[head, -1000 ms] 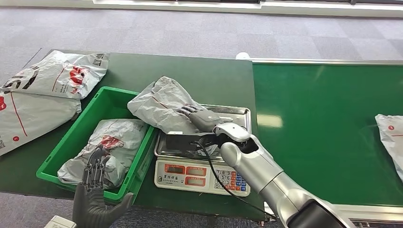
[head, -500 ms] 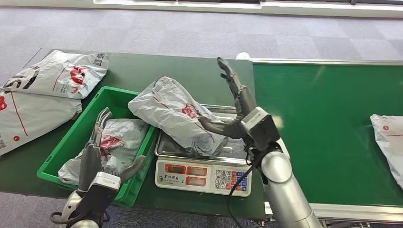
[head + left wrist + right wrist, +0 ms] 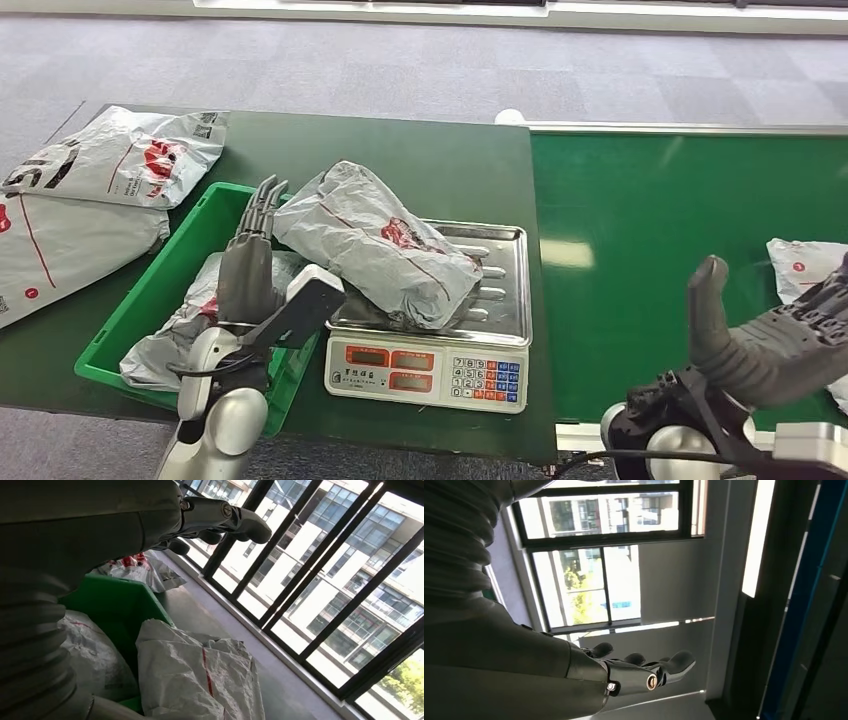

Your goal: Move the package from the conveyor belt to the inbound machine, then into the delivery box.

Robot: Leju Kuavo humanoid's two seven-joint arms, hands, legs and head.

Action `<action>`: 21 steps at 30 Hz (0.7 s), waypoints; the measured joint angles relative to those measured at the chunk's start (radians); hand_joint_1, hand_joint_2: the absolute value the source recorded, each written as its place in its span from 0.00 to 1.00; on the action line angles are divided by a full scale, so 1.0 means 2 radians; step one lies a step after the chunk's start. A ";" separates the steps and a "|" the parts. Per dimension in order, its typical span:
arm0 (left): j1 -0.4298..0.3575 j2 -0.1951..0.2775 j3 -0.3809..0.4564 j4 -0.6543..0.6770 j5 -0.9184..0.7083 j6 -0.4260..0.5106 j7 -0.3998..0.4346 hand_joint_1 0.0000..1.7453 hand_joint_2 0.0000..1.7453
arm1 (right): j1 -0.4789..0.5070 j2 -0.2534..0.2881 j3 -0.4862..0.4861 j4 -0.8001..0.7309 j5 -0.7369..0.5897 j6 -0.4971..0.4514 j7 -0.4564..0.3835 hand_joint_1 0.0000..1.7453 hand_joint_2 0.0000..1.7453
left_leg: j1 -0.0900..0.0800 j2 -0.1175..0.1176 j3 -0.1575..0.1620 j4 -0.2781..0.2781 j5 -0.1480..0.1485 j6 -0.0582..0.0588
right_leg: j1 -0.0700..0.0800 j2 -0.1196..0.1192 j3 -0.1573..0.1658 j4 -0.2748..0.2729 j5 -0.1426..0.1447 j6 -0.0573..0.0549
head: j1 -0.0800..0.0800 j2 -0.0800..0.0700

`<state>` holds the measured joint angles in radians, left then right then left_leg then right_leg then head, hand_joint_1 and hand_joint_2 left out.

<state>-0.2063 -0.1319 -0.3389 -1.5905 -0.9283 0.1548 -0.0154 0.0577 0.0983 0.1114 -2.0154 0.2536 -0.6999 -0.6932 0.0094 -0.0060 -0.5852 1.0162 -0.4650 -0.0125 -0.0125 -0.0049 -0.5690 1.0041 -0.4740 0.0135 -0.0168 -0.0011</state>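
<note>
A grey plastic package (image 3: pixel 375 245) with red print lies on the steel pan of the scale (image 3: pixel 500 290), one end overhanging toward the green bin (image 3: pixel 165 290). The same package (image 3: pixel 200 680) appears close in the left wrist view. My left hand (image 3: pixel 250 260) stands upright over the bin, fingers straight and apart, just left of the package and holding nothing. My right hand (image 3: pixel 770 340) is raised high at the right, over the conveyor belt (image 3: pixel 680 250), fingers spread and empty. Another package (image 3: pixel 810 275) lies on the belt at the right edge.
Inside the green bin lies a grey package (image 3: pixel 190 325). Two more packages (image 3: pixel 130 155) (image 3: pixel 60 245) rest on the dark green table at the far left. The scale's keypad (image 3: pixel 485 378) faces me at the table's front edge.
My right hand let go of the package, lifted off the scale and swung up to the right. My left hand moved from the bin's front edge to beside the package. The belt package crept left.
</note>
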 joint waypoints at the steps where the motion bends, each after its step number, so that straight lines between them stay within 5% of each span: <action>1: -0.015 -0.002 -0.008 0.021 -0.012 -0.001 0.010 0.00 1.00 | 0.016 0.000 0.000 -0.004 -0.008 0.000 -0.001 0.00 1.00 | 0.000 0.001 0.000 0.000 0.000 0.000 | 0.000 0.001 0.000 0.000 0.000 0.000 | 0.000 0.000; 12: -0.127 -0.077 -0.062 0.301 -0.017 -0.038 0.080 0.02 1.00 | 0.060 -0.007 0.018 0.013 -0.076 0.001 -0.001 0.00 1.00 | 0.000 0.001 0.000 0.000 0.000 0.000 | 0.000 0.001 0.000 0.000 0.001 0.000 | 0.000 0.000; 13: -0.132 -0.083 -0.065 0.325 -0.020 -0.036 0.086 0.12 1.00 | 0.059 -0.008 0.024 0.016 -0.081 0.001 -0.001 0.00 1.00 | 0.000 0.001 0.000 0.000 0.000 0.000 | 0.000 0.002 0.000 0.000 0.001 0.000 | 0.000 0.000; 16: -0.145 -0.098 -0.075 0.387 -0.038 -0.032 0.109 0.82 1.00 | 0.056 -0.012 0.043 0.027 -0.089 0.001 -0.001 0.00 1.00 | 0.000 0.001 0.000 0.000 0.000 0.000 | 0.000 0.002 0.000 0.000 0.001 0.001 | 0.000 0.000; 17: -0.149 -0.101 -0.078 0.405 -0.046 -0.033 0.118 0.97 1.00 | 0.054 -0.012 0.048 0.030 -0.090 0.001 -0.001 0.00 1.00 | 0.000 0.001 0.000 0.000 0.000 0.000 | 0.000 0.002 0.000 0.000 0.001 0.001 | 0.000 0.000; 21: -0.167 -0.110 -0.091 0.460 -0.071 -0.035 0.141 1.00 1.00 | 0.047 -0.013 0.065 0.038 -0.091 0.002 -0.001 0.00 1.00 | 0.000 0.001 0.001 0.000 0.000 0.000 | 0.000 0.001 0.002 0.000 0.000 0.001 | 0.000 0.000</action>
<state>-0.5393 -0.3514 -0.5200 -0.6695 -1.0696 0.0843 0.2664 0.1527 0.0725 0.2421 -1.9390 0.0724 -0.6967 -0.6962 0.0089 -0.0047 -0.5823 1.0156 -0.4647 -0.0117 -0.0132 -0.0030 -0.5652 1.0041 -0.4732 0.0149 -0.0170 -0.0011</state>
